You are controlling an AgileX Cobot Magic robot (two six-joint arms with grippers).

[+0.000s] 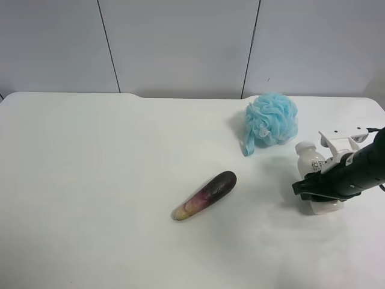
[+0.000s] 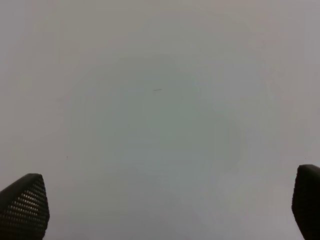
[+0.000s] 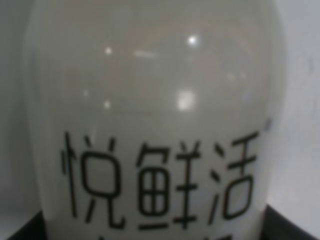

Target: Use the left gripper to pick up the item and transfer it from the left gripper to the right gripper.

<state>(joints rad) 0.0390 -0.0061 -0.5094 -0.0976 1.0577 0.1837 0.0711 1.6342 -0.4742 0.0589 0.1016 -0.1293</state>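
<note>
Two grippers are shown. The right gripper (image 1: 314, 188) is closed around the item (image 1: 315, 174), held on its side at the table (image 1: 90, 180) edge, 5 o'clock from the blue pouf (image 1: 272, 119). The left gripper (image 2: 160, 205) is seen with jaws wide over bare table. An eggplant (image 1: 204, 195) lies centrally.

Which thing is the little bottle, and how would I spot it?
Look at the white table, toward the exterior high view's right edge, just in front of the fluffy blue pouf. The bottle lies on its side there with a black gripper around its lower half. Unlike the purple eggplant, it is white, capped, with black lettering.
</note>
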